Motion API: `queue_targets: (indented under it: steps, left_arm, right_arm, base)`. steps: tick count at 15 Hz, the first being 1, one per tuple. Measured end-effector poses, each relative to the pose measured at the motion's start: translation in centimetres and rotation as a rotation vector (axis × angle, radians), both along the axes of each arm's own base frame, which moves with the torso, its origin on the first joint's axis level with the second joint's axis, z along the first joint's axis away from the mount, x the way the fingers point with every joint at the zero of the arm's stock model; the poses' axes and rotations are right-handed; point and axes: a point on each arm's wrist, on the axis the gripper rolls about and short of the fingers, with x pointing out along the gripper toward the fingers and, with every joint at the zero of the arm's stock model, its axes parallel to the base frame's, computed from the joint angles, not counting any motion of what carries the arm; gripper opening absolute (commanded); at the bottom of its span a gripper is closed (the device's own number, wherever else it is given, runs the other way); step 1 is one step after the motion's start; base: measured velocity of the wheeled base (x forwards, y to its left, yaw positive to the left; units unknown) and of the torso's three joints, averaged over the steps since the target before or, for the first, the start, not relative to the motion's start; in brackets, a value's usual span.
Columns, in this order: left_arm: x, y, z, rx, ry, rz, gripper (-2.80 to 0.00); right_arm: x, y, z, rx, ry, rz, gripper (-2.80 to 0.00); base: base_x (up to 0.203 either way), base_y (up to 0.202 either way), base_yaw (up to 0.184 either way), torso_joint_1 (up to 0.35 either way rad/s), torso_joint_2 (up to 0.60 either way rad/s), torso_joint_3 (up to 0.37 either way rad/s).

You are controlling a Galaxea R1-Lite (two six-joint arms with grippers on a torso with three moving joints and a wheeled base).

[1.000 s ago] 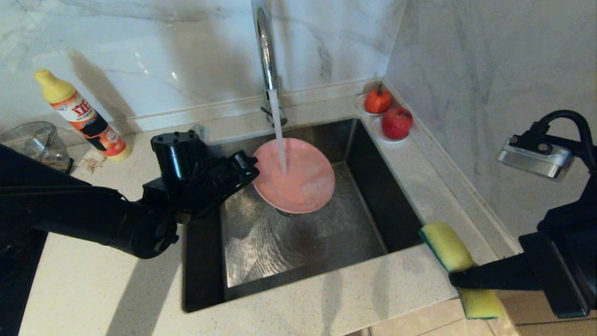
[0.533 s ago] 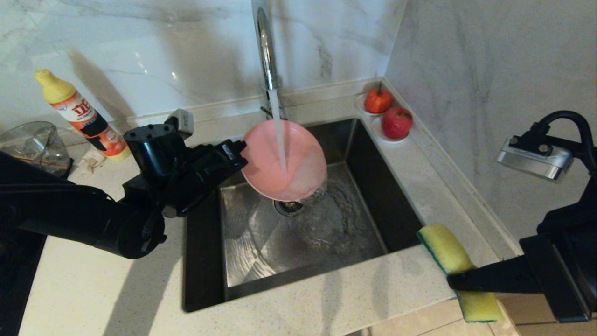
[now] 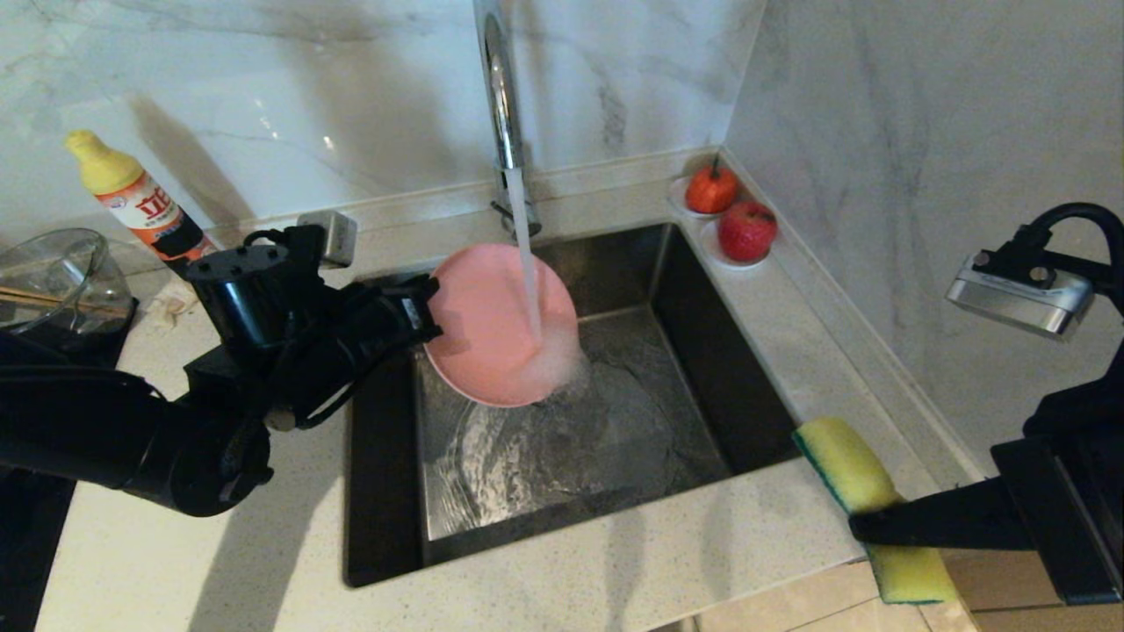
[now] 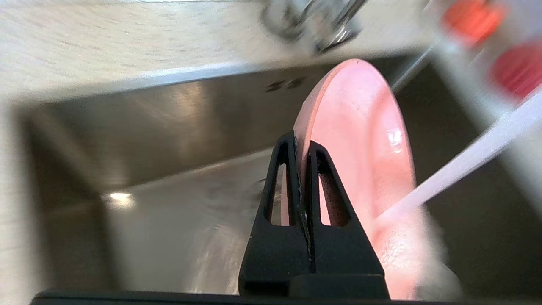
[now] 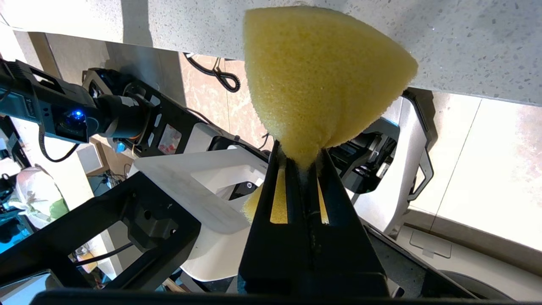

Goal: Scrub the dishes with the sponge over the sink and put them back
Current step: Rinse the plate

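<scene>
Pink plate point(image 3: 496, 325) hangs tilted steeply over the left part of the sink point(image 3: 746, 386), its hollow face turned toward the running stream from the chrome tap point(image 3: 500, 96); water point(image 3: 527, 263) strikes the plate's face and foams white at its lower edge before spreading across the steel floor. The left gripper point(image 3: 430, 312) pinches the plate by its left rim, the two black fingers point(image 4: 292, 178) closed tight on either side of the thin edge. Off to the right, past the sink's near right corner and at the counter's front edge, the right gripper point(image 3: 865, 527) holds the yellow sponge point(image 3: 843, 465), fingers clamped hard on its waist so the foam bulges above and below; the green scouring layer faces the sink. On the countertop point(image 3: 615, 562), a detergent bottle point(image 3: 140, 211) stands at the back left beside a clear glass bowl point(image 3: 53, 272), and two red fruits point(image 3: 729, 211) sit in the far right corner.
</scene>
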Motion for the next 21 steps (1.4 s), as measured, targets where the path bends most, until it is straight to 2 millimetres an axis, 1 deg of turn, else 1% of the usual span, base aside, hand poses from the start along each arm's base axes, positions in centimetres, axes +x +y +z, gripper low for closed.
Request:
queue_targets:
  steps: [2, 4, 6, 8, 10, 13, 17, 19, 21]
  left_arm:
    - [-0.3, 1.6, 0.2, 0.100, -0.033, 0.063, -2.80]
    - [-0.3, 3.9, 0.8, 0.170, -0.085, 0.148, -2.80]
    - [-0.8, 5.9, 2.2, 0.227, -0.190, 0.225, -2.80]
    - [-1.9, 6.7, 3.5, 0.288, -0.289, 0.270, -2.80]
    - [-3.6, 6.8, 4.8, 0.341, -0.370, 0.290, -2.80]
    - [-5.7, 6.1, 5.9, 0.407, -0.435, 0.283, -2.80]
    - [-8.3, 5.6, 6.4, 0.527, -0.562, 0.260, -2.80]
    - [-9.0, 5.6, 6.6, 0.535, -0.603, 0.264, -2.80]
    - [-9.5, 5.7, 6.6, 0.540, -0.607, 0.265, -2.80]
  right_arm:
    - [0.0, 0.0, 0.0, 0.000, 0.000, -0.001, -2.80]
    - [0.0, -0.1, -0.2, -0.006, 0.005, -0.003, -2.80]
    - [0.0, -0.1, -0.4, -0.011, 0.010, -0.002, -2.80]
    - [0.0, 0.0, -0.5, -0.014, 0.012, -0.002, -2.80]
    - [0.1, 0.1, -0.6, -0.018, 0.017, -0.003, -2.80]
    - [0.2, 0.1, -1.0, -0.030, 0.027, -0.010, -2.80]
    - [0.0, -0.4, -1.0, -0.027, 0.026, -0.017, -2.80]
    - [-0.1, -0.5, -1.0, -0.024, 0.023, -0.018, -2.80]
    - [-0.1, -0.5, -1.0, -0.024, 0.023, -0.018, -2.80]
  base:
    - [0.000, 0.000, 0.000, 0.000, 0.00, 0.000]
    - [0.000, 0.000, 0.000, 0.000, 0.00, 0.000]
    - [0.000, 0.000, 0.000, 0.000, 0.00, 0.000]
    - [0.000, 0.000, 0.000, 0.000, 0.00, 0.000]
    - [0.000, 0.000, 0.000, 0.000, 0.00, 0.000]
    - [0.000, 0.000, 0.000, 0.000, 0.00, 0.000]
    - [0.000, 0.000, 0.000, 0.000, 0.00, 0.000]
    - [0.000, 0.000, 0.000, 0.000, 0.00, 0.000]
    - [0.000, 0.000, 0.000, 0.000, 0.00, 0.000]
